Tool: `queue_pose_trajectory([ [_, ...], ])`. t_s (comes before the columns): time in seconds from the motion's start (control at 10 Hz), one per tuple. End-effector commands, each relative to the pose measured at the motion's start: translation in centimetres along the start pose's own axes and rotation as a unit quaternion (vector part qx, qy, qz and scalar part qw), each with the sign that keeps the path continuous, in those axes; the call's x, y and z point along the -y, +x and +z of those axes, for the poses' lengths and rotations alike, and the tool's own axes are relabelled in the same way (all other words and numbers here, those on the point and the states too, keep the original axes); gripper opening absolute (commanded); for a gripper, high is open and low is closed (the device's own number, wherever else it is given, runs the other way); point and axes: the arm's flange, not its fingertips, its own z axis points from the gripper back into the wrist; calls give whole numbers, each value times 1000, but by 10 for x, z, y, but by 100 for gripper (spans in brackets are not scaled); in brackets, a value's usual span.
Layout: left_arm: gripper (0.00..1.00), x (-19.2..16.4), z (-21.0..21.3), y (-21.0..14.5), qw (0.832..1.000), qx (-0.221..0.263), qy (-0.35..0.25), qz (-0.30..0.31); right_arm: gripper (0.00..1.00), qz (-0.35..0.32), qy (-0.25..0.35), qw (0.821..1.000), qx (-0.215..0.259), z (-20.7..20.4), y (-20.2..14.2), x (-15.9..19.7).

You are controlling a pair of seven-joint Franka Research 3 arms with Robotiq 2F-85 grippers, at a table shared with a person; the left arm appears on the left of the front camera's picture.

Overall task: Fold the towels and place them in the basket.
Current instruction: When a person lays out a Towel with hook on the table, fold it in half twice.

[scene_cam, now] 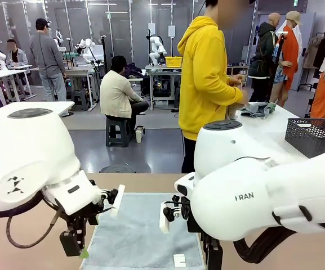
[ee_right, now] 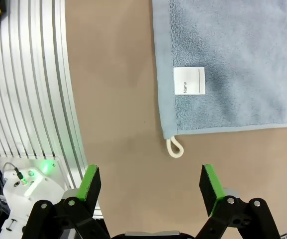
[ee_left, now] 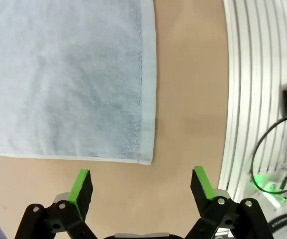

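Observation:
A pale blue-grey towel [scene_cam: 139, 230] lies spread flat on the brown table between my two arms. In the left wrist view my left gripper [ee_left: 142, 186] hovers open over bare table just off one corner of the towel [ee_left: 68, 74]. My right gripper [ee_right: 150, 186] is open too, above bare table beside the towel [ee_right: 233, 59] corner that carries a white label [ee_right: 189, 80] and a small loop tag [ee_right: 174, 148]. The dark grey lattice basket [scene_cam: 314, 136] stands on a white table at the far right. A person in a yellow hoodie handles more towels [scene_cam: 258, 108] there.
Ribbed aluminium rails [ee_left: 252, 89] [ee_right: 34, 89] with cables border the table on my side, close to both grippers. A yellow crate [scene_cam: 173, 61] sits far back in the room. Other people sit and stand at distant tables.

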Motion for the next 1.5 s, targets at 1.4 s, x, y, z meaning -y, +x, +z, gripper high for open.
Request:
queue_pose_trajectory([
  [1.4,100,28,-100,-47,998,-20,-36,47,100,3,-8,1000,13,-81,-10,-15],
])
